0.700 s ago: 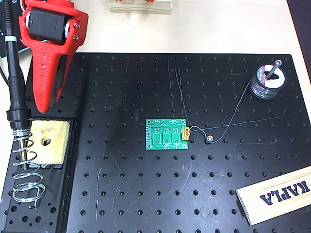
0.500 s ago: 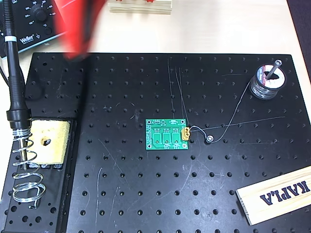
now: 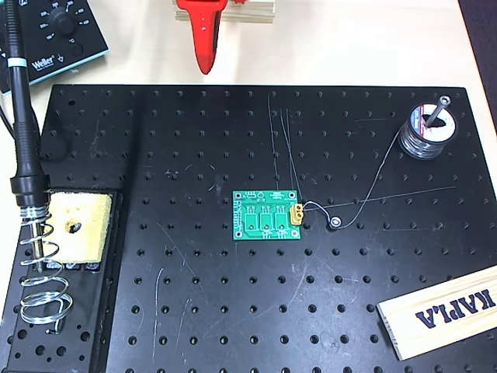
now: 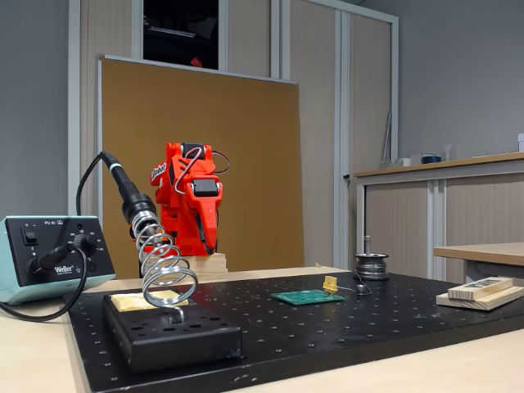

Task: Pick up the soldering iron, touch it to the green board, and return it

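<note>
Writing: "Weller" is printed on the soldering station at the upper left of the overhead view, and again on its front in the fixed view; "KAPLA" is on the wooden plank at the lower right of the overhead view.
Soldering iron: one soldering iron, along the left edge of the overhead view, its tip down inside the coiled wire stand; in the fixed view it leans to the upper left out of the coil.
Green board: one green board, flat near the middle of the black perforated plate, with a yellow connector on its right edge; it is well apart from the iron.
Fingers: the red fingers point down at the top centre of the overhead view, over the bare table, holding nothing; they appear closed together.
Other things: one yellow sponge with a hole, just right of the coil on the black stand base; one solder spool at the upper right, its thin wire running to the left toward the board; one wooden block at the top edge, beside the arm.
</note>
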